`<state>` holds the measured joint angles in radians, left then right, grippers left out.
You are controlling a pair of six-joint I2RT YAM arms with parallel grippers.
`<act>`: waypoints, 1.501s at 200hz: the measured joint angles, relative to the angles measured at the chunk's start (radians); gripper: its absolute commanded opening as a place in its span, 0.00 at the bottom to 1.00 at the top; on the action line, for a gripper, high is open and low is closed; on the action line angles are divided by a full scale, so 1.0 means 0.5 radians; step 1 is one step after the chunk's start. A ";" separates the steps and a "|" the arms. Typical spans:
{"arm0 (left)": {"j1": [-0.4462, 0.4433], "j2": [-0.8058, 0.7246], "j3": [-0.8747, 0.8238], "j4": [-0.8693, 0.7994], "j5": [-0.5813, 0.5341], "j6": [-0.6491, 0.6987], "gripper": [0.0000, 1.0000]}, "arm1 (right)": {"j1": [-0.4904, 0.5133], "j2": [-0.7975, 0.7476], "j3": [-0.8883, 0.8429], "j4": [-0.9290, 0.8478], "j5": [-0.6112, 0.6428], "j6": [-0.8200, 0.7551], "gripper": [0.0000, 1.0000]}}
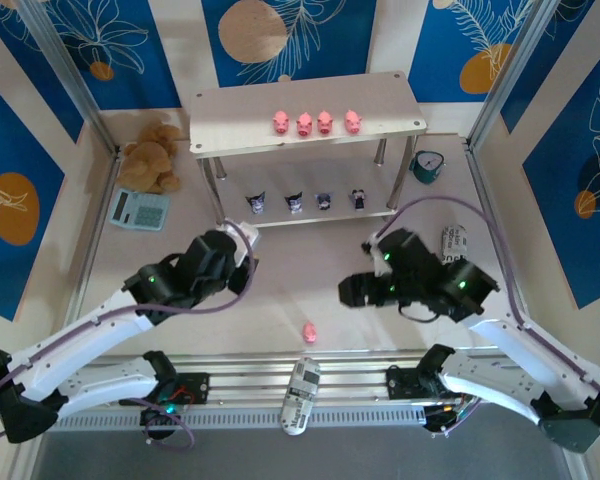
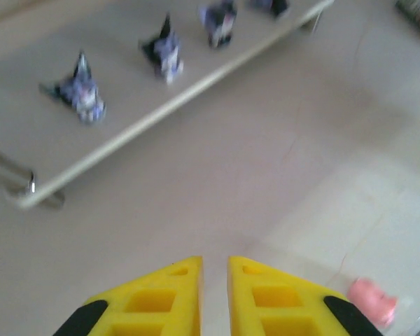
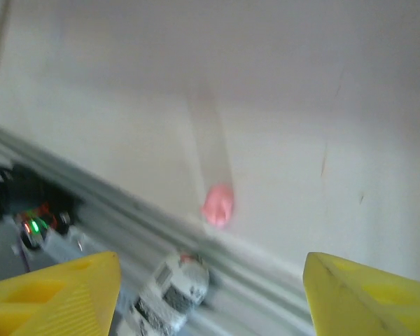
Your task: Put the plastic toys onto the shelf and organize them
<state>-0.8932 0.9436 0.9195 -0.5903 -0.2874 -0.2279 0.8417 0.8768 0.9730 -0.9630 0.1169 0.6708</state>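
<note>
Pale counter (image 1: 280, 290) carries shelf (image 1: 380, 105) at far side, legs standing on it. Top board: four pink pigs (image 1: 304, 124) in row, close together. Lower board: four purple-and-white figurines (image 1: 292, 202) in row, spaced apart. On counter itself I see lone pink pig (image 1: 309, 332) near my edge, teddy bear (image 1: 150, 158) and calculator (image 1: 140, 209) left of shelf, teal clock (image 1: 427, 166) right of it, patterned cylinder (image 1: 453, 241) nearer me.

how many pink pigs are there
5. Four pigs stand in a row on top of the shelf; the fifth pig sits alone on the table near its front edge. None seems hidden.
</note>
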 measured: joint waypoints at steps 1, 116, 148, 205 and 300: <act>-0.001 -0.007 -0.008 -0.001 -0.003 -0.002 0.18 | 0.013 0.002 -0.006 -0.001 0.003 0.010 0.70; -0.004 -0.343 -0.221 0.059 -0.116 -0.126 0.20 | 0.605 1.084 -0.069 0.252 0.266 0.446 0.70; -0.004 -0.363 -0.223 0.060 -0.121 -0.122 0.21 | 0.585 1.299 0.013 0.336 0.198 0.391 0.65; -0.004 -0.363 -0.223 0.060 -0.163 -0.101 0.23 | 0.552 1.504 0.063 0.423 0.056 0.328 0.53; 0.002 -0.327 -0.234 0.075 -0.211 -0.049 0.25 | 0.474 1.613 0.089 0.431 -0.027 0.283 0.00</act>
<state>-0.8925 0.7803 0.8024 -0.5529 -0.3927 -0.2523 1.0786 1.6833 1.0176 -0.7475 0.1036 0.8124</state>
